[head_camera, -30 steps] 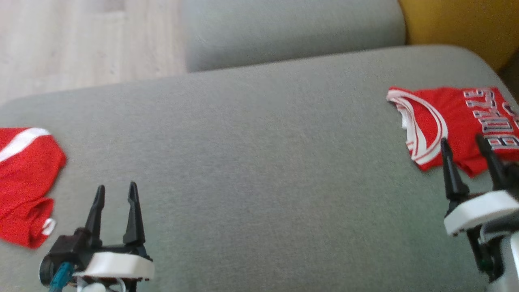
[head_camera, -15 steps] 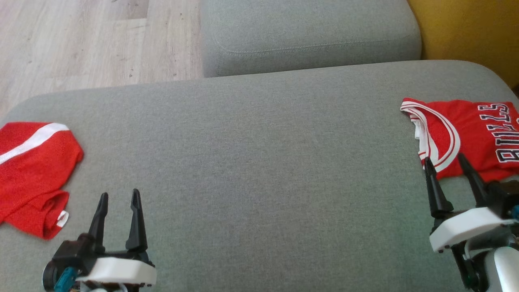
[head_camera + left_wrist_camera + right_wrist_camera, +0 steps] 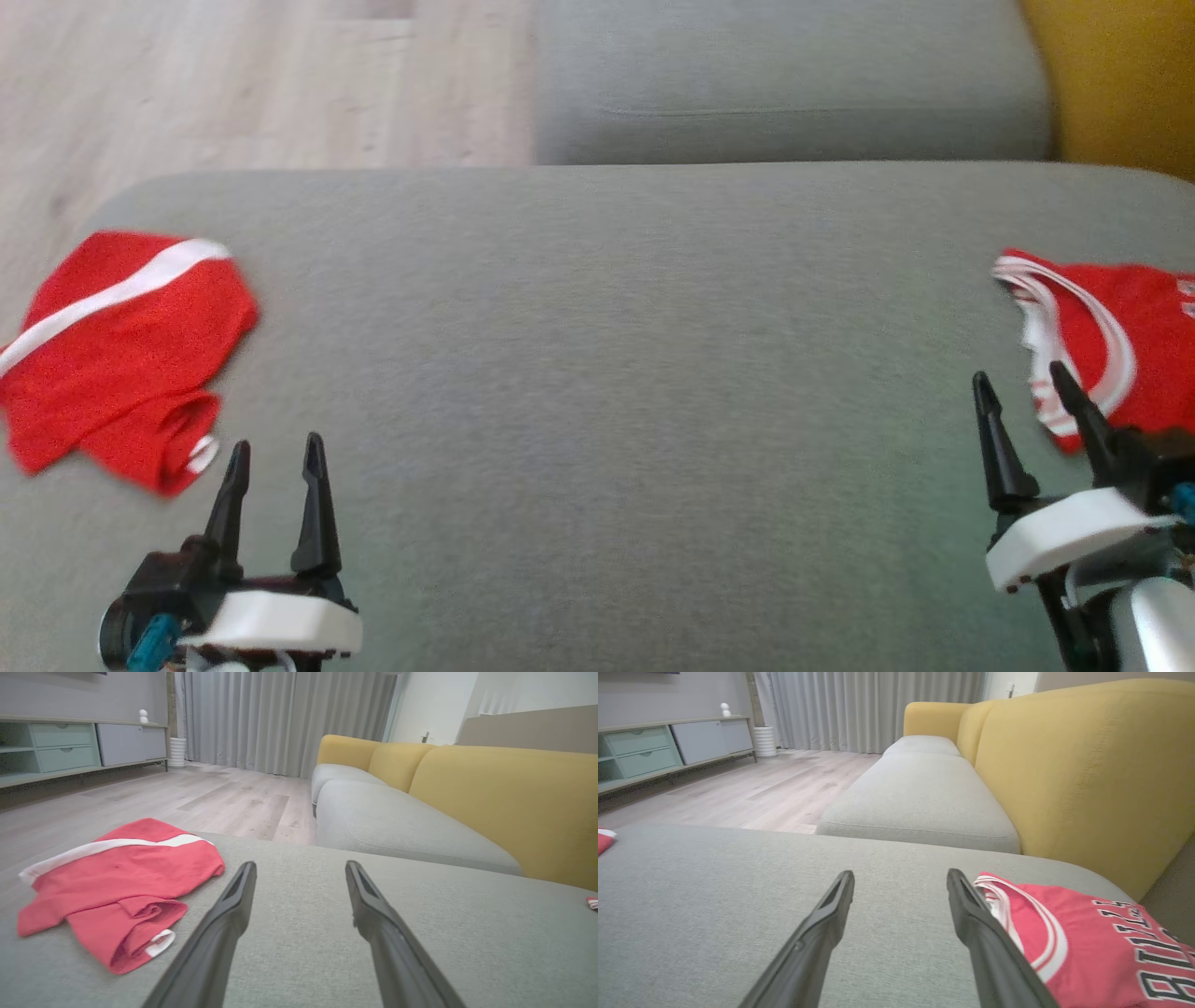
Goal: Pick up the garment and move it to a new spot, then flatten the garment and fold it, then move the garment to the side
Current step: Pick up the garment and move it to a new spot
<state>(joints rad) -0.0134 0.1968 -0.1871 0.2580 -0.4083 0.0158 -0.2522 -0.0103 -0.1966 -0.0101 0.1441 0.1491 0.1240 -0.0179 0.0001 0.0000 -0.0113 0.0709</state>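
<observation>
At the left end of the cushion [image 3: 597, 392], red shorts [image 3: 121, 355] lay rumpled. Left claw [image 3: 275, 448] and right claw [image 3: 1018, 378] gaped wide, empty; nothing seemed begun.

A grey-cushioned sofa [image 3: 920, 793] with mustard-yellow backrests [image 3: 1078, 765] stands on pale wood flooring [image 3: 187, 798], with floor-length grey curtains [image 3: 280, 718] and a low sideboard [image 3: 60, 746] with green drawers beyond.

Head camera looks down on the grey cushion [image 3: 597, 373] — both wrist cameras skim low across it toward the curtains [image 3: 280, 718].
</observation>
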